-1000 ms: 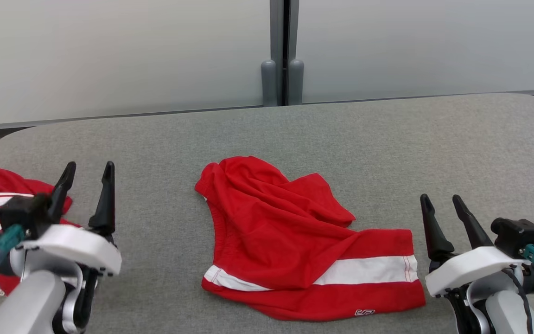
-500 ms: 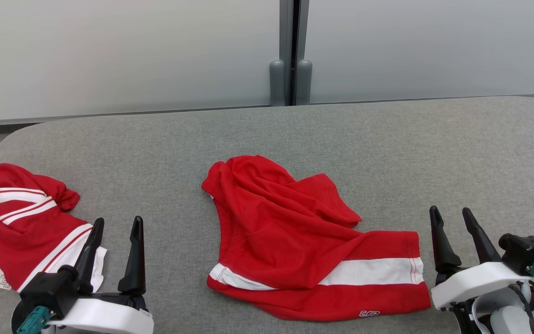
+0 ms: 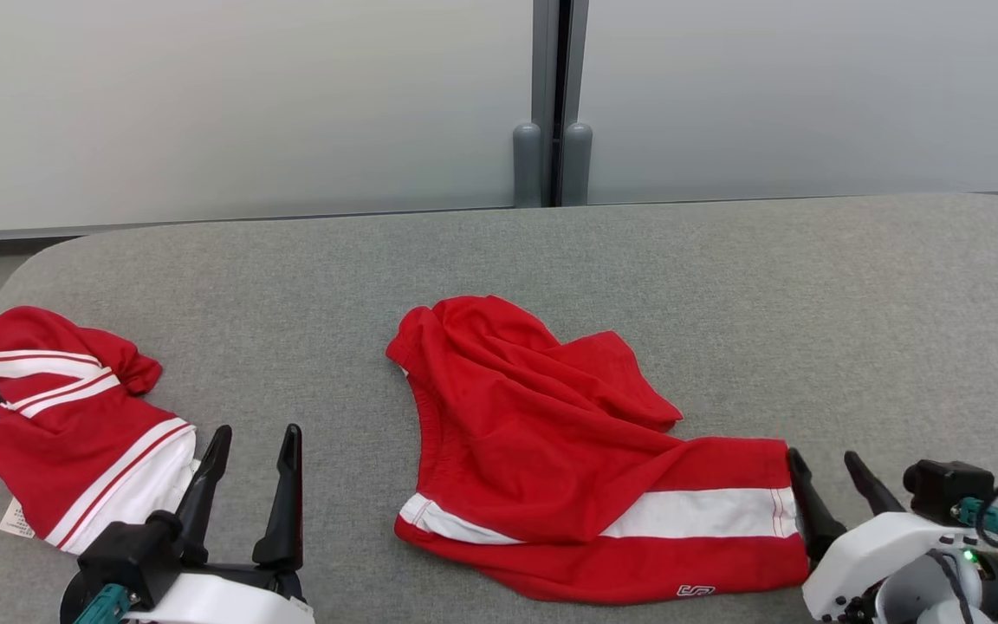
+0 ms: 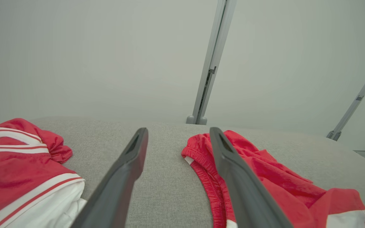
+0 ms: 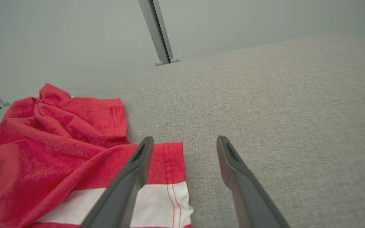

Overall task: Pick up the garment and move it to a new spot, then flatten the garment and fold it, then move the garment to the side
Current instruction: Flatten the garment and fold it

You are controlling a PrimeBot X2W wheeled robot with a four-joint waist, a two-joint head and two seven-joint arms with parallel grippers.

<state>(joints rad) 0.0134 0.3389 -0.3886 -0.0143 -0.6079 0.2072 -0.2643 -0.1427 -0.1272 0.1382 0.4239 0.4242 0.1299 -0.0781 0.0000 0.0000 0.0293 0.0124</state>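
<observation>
The left claw (image 3: 257, 432) stands with its two dark fingers (image 3: 282, 511) spread wide and nothing between them, the tips pointing forward and leaning a little toward the claw's right. Just behind the fingers sits the left wrist shell (image 3: 204, 604), white, with the left camera block (image 3: 128, 555) on the claw's outer left side. The right claw (image 3: 823, 455) is likewise spread wide and empty, its fingers leaning toward its left. The white right wrist shell (image 3: 858, 555) lies just behind them, and the right camera block (image 3: 941, 485) sits at the claw's outer right.

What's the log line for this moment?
crumpled red garment with white stripe: unfolded on grey padded table | left gripper: open, empty | right gripper: open, beside garment
</observation>
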